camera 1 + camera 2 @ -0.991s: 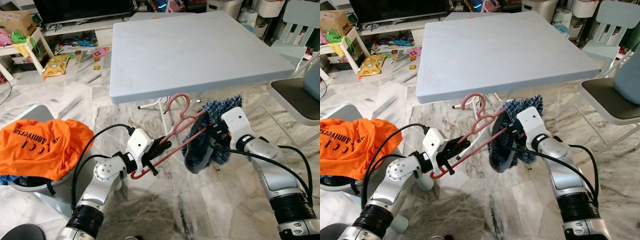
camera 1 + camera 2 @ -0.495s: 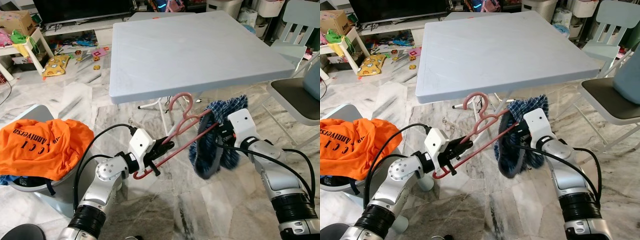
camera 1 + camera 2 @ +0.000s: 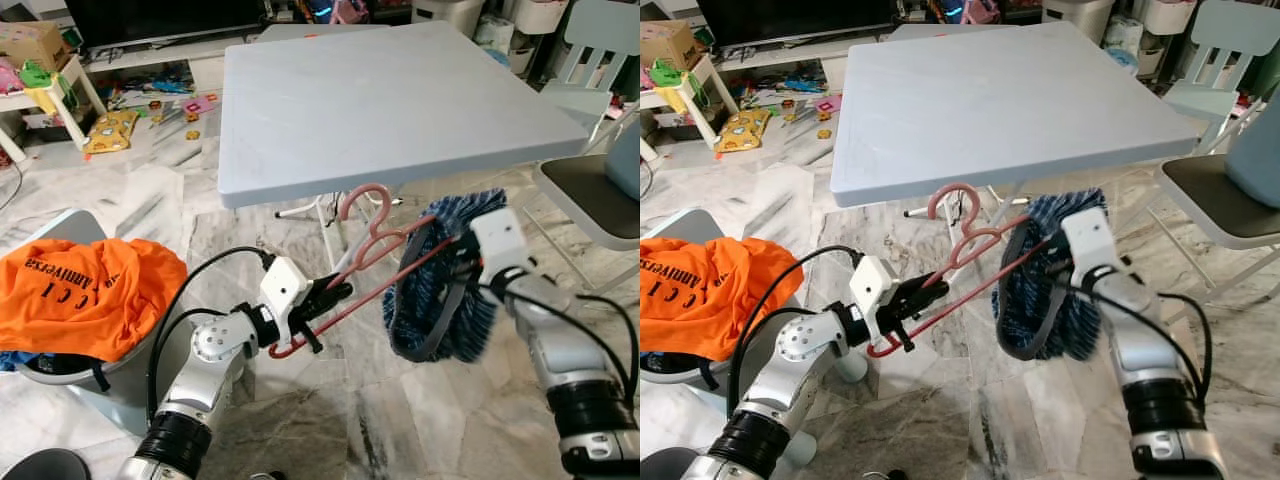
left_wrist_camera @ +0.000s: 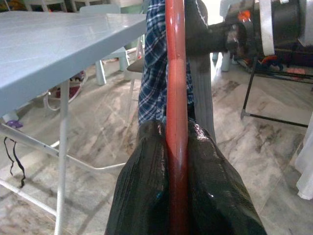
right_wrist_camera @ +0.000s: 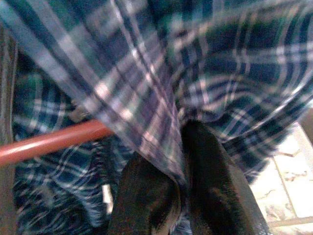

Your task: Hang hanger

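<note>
My left pincer (image 3: 335, 295) clamps the red hanger (image 3: 375, 255) below the tabletop's (image 3: 400, 100) near edge. My right pincer (image 3: 462, 262), pinching plaid cloth (image 3: 440, 290), has pulled it wider around the hanger's arm, so dressing progresses.

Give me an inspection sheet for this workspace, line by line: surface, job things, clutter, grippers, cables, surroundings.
Surface: grey table, bare top.
Job's things: red hanger below the table edge; blue plaid garment over its far end.
Clutter: toys on the marble floor.
Grippers: left gripper shut on the hanger bar; right gripper shut on the plaid garment.
Cables: black cable looped along the left arm.
Surroundings: orange shirt on a basket, chair on the right.
</note>
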Controlling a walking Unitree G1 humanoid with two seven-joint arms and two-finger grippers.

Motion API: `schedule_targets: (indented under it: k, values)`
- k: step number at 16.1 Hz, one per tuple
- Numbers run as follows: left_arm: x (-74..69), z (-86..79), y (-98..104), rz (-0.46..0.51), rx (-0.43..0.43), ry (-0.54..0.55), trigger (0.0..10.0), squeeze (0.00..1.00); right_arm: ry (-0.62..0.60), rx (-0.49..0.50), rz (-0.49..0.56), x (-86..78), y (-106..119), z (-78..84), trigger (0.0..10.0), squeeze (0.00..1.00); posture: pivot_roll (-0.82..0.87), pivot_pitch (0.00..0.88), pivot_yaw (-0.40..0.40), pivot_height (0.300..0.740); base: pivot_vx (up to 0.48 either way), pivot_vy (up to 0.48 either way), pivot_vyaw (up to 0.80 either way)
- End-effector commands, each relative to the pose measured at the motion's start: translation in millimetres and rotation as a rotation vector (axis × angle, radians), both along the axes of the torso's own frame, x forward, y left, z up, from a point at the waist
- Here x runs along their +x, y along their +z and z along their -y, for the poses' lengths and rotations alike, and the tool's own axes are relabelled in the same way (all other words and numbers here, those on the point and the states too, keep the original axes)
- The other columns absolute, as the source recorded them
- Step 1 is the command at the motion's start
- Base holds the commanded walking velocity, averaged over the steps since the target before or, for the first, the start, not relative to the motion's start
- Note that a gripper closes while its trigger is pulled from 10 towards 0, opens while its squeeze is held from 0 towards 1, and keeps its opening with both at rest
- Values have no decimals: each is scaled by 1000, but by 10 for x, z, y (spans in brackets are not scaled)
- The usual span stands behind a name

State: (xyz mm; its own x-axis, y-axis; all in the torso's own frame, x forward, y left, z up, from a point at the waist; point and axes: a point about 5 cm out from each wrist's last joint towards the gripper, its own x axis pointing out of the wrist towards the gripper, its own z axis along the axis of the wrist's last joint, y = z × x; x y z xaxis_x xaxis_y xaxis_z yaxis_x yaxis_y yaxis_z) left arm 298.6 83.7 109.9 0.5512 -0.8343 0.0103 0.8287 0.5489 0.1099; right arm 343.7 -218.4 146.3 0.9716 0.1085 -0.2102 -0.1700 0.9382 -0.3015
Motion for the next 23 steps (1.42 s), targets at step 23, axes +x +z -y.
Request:
schedule_targets:
  k: [23]
  values:
    - [-616,-589,-61,-90,-15,281,0,0,-534,208,125,69,159,535,0,0,-165,96,44,740,0,0,0]
